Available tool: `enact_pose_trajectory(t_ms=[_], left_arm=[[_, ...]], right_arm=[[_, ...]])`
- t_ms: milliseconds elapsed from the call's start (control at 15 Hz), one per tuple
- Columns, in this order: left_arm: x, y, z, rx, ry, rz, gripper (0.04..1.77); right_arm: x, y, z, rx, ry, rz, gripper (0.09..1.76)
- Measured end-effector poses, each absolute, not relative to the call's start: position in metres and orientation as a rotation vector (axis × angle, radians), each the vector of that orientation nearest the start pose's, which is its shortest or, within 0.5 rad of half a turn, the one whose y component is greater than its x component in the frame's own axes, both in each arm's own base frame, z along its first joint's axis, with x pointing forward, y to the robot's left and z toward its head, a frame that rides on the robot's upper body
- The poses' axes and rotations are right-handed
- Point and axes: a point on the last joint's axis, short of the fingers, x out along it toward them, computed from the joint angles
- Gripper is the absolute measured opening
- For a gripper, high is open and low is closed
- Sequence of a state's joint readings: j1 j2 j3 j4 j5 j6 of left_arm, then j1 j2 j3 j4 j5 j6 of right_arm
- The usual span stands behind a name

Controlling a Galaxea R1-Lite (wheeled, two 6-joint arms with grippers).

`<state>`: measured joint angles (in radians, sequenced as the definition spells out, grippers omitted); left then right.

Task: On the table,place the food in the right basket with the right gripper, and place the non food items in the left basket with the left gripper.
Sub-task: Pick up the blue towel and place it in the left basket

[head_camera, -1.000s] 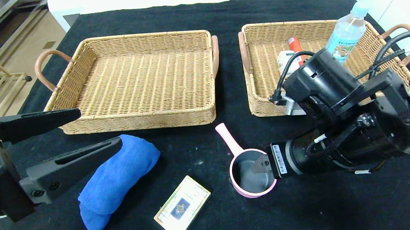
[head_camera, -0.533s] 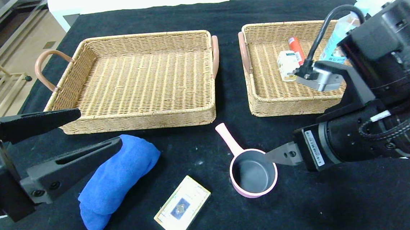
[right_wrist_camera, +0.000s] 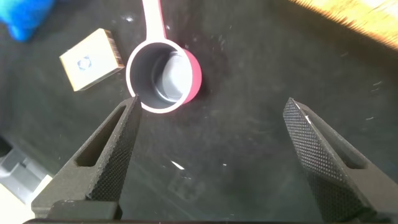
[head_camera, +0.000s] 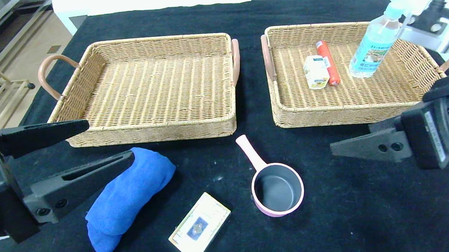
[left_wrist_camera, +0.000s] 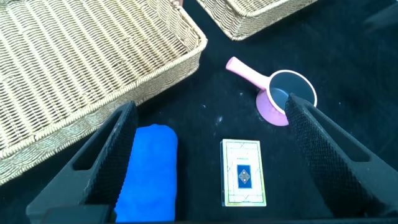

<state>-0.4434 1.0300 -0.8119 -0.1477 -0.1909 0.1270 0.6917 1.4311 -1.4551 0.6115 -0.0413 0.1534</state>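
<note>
The right basket (head_camera: 287,117) holds a white carton (head_camera: 316,71), a red sausage (head_camera: 328,62) and an upright water bottle (head_camera: 373,44). The left basket (head_camera: 146,88) is empty. A blue towel (head_camera: 128,198), a card box (head_camera: 200,226) and a pink pot (head_camera: 276,189) lie on the black table in front of the baskets. My left gripper (head_camera: 109,142) is open and empty, above the towel's far end. My right gripper (right_wrist_camera: 211,104) is open and empty, right of the pot (right_wrist_camera: 163,74) and in front of the right basket.
The table is covered in black cloth (head_camera: 373,218), with bare room at the front right. In the left wrist view the towel (left_wrist_camera: 148,171), the card box (left_wrist_camera: 244,172) and the pot (left_wrist_camera: 283,96) lie between and beyond the open fingers. The floor drops off past the table's left edge.
My right arm has drawn back to the right, away from the pot and from over the right basket, uncovering the items in it. The left arm has not moved.
</note>
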Motion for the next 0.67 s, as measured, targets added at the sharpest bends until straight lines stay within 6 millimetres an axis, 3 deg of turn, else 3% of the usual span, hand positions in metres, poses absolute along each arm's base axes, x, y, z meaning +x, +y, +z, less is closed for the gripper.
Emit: enact_pose_trajectory(t_ms=[267,667], left_arm=[[0.120,-0.062,0.285,0.133,0.039,-0.639,1.72],[0.122,-0.063,0.282,0.135,0.054,-0.643,1.72]], right_arm=[[0.157,0.106,0.335,-0.075,0.518,0.596,1.69],[0.142,0.069,0.335,-0.090,0.466,0.637,1.70]])
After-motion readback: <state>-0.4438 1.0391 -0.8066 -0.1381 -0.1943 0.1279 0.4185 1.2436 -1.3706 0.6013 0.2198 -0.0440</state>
